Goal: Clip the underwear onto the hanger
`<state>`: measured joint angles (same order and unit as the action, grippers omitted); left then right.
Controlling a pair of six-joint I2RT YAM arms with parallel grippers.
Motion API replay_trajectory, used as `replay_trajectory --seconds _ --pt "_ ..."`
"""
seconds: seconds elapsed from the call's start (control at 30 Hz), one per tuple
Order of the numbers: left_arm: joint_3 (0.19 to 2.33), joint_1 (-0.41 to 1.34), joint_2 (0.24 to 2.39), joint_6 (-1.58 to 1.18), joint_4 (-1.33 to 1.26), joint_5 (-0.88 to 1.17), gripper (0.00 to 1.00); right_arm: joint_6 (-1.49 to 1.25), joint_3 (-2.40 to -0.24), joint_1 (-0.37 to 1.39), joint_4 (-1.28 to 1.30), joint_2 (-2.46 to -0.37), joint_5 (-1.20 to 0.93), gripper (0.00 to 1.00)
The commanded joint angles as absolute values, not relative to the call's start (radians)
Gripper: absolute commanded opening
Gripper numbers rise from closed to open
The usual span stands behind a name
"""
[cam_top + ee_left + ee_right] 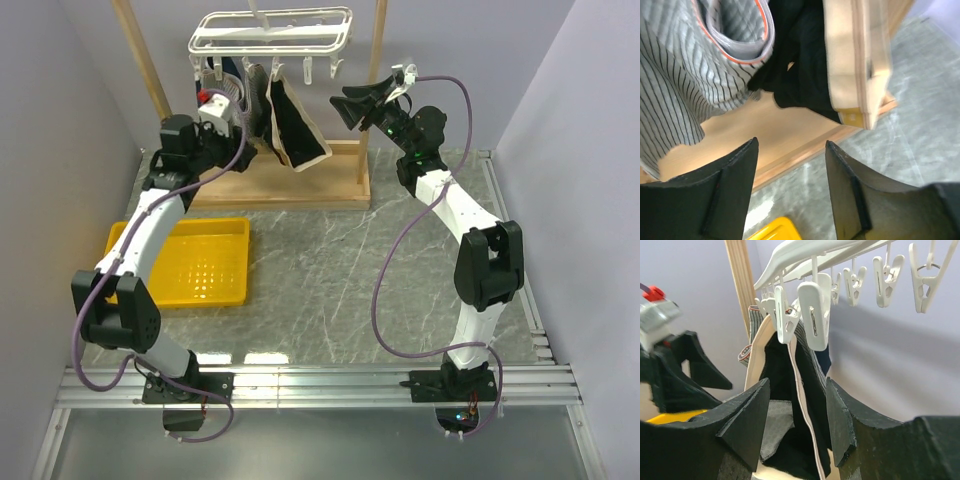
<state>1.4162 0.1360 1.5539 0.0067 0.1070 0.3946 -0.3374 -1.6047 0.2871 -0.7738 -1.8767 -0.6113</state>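
Closest to my left wrist camera are the left claw's point(790, 150) two dark fingers point(730, 190). They stand well apart with nothing between them, pointing up at the hanging laundry. The underwear point(805, 60) hangs just above them, black fabric with a broad beige waistband point(855, 55). A small yellow tag point(852, 117) sits at the band's lower corner, too blurred for me to read. Beside it on the left hangs a grey striped garment point(670, 85) with an orange-edged band.

The right claw point(797, 385) is also open and holds nothing. It is raised near the underwear on its right side, and I see the cloth through the gap. A white clip point(785, 322) appears to bite the waistband's top edge, with another clip point(815, 315) just beside it. More clips to the right dangle free.

From above, the underwear hangs tilted under the right half of the hanger point(270, 30). The hanger hangs between the wooden stand's posts at the desk's point(350, 280) far edge. The two claws flank the underwear, one on each side. A yellow tray point(200, 260) lies near the desk's left edge.
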Motion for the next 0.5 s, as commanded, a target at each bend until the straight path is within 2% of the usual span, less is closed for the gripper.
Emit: replay_trajectory --seconds 0.0,0.2,0.47 --pt "1.416 0.094 1.467 -0.089 -0.036 0.627 0.6 -0.31 -1.66 0.281 -0.847 -1.882 -0.612 0.56" --pt "1.486 0.094 1.5 -0.246 -0.158 0.878 0.58 -0.275 -1.681 0.282 -0.893 -1.907 -0.604 0.56" --pt "1.591 0.11 1.592 -0.457 -0.377 0.925 0.59 -0.189 -1.77 0.29 -0.905 -1.979 -0.563 0.56"
